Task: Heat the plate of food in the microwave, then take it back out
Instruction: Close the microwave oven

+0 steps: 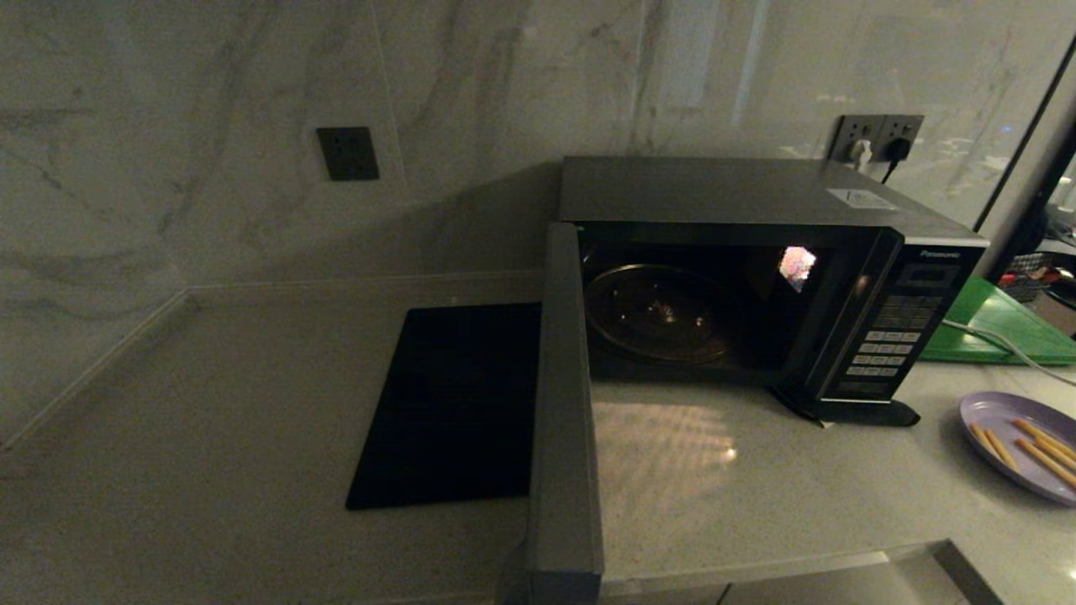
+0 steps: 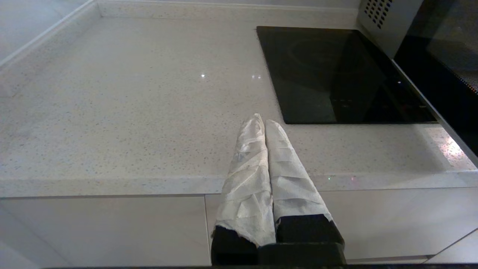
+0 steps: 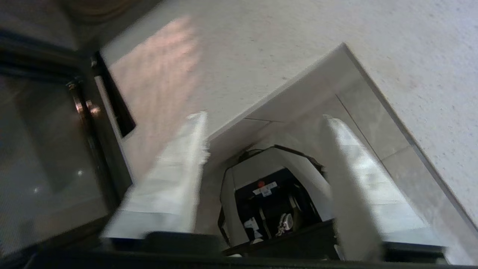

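The microwave (image 1: 841,277) stands at the back of the counter with its door (image 1: 563,403) swung wide open toward me, and the glass turntable (image 1: 660,313) inside is bare. The light-purple plate (image 1: 1000,416) with thin orange-tan sticks (image 1: 1038,449) rests on the counter at the far right, outside the oven. Neither gripper shows in the head view. My left gripper (image 2: 261,121) is shut and empty above the counter's front edge, near the black slab (image 2: 336,74). My right gripper (image 3: 264,117) is open and empty at the counter's front edge, beside the open door (image 3: 44,149).
A flat black slab (image 1: 454,403) lies left of the open door. A green board (image 1: 1000,323) and a white cable (image 1: 1000,340) lie right of the microwave. Wall sockets (image 1: 878,139) sit behind it. The door juts past the counter's front edge.
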Robot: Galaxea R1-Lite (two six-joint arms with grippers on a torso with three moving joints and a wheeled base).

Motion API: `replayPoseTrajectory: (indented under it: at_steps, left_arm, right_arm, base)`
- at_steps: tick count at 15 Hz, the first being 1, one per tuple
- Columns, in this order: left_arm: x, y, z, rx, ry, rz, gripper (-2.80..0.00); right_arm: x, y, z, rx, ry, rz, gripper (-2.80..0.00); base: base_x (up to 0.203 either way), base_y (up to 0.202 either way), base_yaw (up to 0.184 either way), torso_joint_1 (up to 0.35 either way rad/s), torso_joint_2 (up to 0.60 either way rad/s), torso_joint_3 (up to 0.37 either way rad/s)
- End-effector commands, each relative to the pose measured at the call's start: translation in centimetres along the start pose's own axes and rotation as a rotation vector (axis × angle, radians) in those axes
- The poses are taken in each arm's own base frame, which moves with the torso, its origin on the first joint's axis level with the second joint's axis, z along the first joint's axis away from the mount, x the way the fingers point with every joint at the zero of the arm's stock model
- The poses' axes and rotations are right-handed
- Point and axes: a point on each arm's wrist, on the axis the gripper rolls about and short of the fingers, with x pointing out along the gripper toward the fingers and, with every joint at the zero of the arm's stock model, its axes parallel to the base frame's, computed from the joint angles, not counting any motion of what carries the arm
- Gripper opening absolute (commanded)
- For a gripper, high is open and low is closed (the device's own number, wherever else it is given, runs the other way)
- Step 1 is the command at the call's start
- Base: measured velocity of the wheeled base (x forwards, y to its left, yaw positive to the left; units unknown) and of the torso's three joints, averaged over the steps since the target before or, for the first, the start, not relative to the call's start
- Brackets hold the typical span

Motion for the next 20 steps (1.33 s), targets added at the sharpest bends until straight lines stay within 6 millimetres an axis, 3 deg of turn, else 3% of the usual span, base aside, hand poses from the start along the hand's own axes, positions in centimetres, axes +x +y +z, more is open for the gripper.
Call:
replayPoseTrajectory:
  at_steps: [1,4,7,9,13,16,20]
  left_arm:
    - [0.0,0.0,0.0,-0.001,0.001,0.001,-2.80]
    - [0.0,0.0,0.0,-0.001,0.000,0.001,-2.80]
    - [0.0,0.0,0.0,-0.001,0.001,0.001,-2.80]
    - [0.0,0.0,0.0,-0.001,0.001,0.001,-2.80]
    - [0.0,0.0,0.0,-0.001,0.001,0.001,-2.80]
    - [0.0,0.0,0.0,-0.001,0.001,0.001,-2.80]
    - [0.0,0.0,0.0,-0.001,0.001,0.001,-2.80]
  right_arm:
    - [-0.6,0.4,0.1,-0.022,0.001,0.035,-2.80]
    - [-0.4,0.4,0.1,-0.176,0.000,-0.020,-2.80]
    - [-2.5,1.7,1.2,-0.288,-0.007,0.070,-2.80]
    - [-4.0,3.3,2.2,-0.328,0.074,0.224,-2.80]
    - [-4.3,8.0,3.5,-0.448,0.287,0.469,-2.80]
    - [-2.9,12.1,3.2,-0.577,0.422,0.636,-2.80]
    - [1.1,16.7,0.9,-0.725,0.545,0.698,-2.80]
  base:
    - [0.000,0.000,0.000,0.000,0.00,0.000]
    - [0.000,0.000,0.000,0.000,0.00,0.000]
    - [0.000,0.000,0.000,0.000,0.00,0.000]
    - [0.000,0.000,0.000,0.000,0.00,0.000]
    - [0.000,0.000,0.000,0.000,0.00,0.000]
    - [0.000,0.000,0.000,0.000,0.00,0.000]
    - [0.000,0.000,0.000,0.000,0.00,0.000]
